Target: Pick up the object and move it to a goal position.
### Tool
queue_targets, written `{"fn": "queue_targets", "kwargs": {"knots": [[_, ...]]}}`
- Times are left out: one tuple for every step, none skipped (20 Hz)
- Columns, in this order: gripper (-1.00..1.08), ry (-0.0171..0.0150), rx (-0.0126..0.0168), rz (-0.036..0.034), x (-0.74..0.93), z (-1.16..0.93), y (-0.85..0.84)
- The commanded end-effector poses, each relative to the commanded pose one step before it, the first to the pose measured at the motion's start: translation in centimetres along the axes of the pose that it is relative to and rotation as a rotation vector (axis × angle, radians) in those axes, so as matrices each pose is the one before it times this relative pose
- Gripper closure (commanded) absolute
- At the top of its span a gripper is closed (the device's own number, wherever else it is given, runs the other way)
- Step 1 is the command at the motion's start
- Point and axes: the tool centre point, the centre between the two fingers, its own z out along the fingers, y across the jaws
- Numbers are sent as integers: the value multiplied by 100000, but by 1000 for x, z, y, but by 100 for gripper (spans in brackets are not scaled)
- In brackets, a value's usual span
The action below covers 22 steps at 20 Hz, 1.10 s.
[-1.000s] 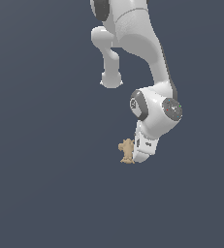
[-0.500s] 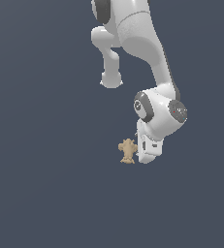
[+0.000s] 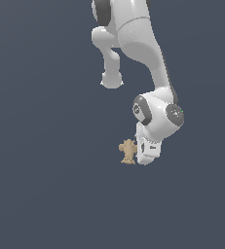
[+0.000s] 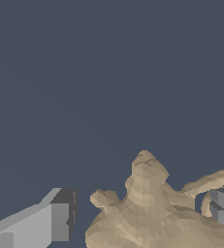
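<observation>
Gripper (image 3: 144, 156) lower than before, seemingly beside object (image 3: 127, 151).

The small tan knobbly object (image 3: 127, 151) stands upright, arms outspread.

Backdrop (image 3: 41, 194): one flat, uniform slate blue-grey field filling the exterior view edge to edge. No seam visible between floor and wall; cannot tell which it is. Surface plain, untextured, unmarked. Light even and diffuse, with only the faintest lightening toward the exterior view's left. Wrist view: same slate blue-grey ground (image 4: 108, 72) across most of the picture, slightly mottled, otherwise featureless.
</observation>
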Motion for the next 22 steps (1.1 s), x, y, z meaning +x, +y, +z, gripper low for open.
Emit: {"fn": "queue_targets", "kwargs": {"knots": [[-100, -24, 63, -188, 0, 929, -46], [-100, 1, 1, -69, 16, 207, -12], [-100, 0, 0, 0, -15, 124, -3], [-100, 0, 0, 0, -5, 41, -1], [108, 0, 0, 0, 0, 0, 0], [108, 0, 0, 0, 0, 0, 0], [108, 0, 0, 0, 0, 0, 0], [108, 0, 0, 0, 0, 0, 0], [108, 0, 0, 0, 0, 0, 0], [108, 0, 0, 0, 0, 0, 0], [108, 0, 0, 0, 0, 0, 0], [108, 0, 0, 0, 0, 0, 0], [108, 0, 0, 0, 0, 0, 0], [108, 0, 0, 0, 0, 0, 0], [108, 0, 0, 0, 3, -84, -14], [108, 0, 0, 0, -42, -23, 6], [108, 0, 0, 0, -126, -70, 17], [108, 0, 0, 0, -210, -118, 29], [108, 0, 0, 0, -293, -164, 40], [108, 0, 0, 0, -375, -211, 52], [108, 0, 0, 0, -455, -256, 63], [108, 0, 0, 0, -534, -301, 74]]}}
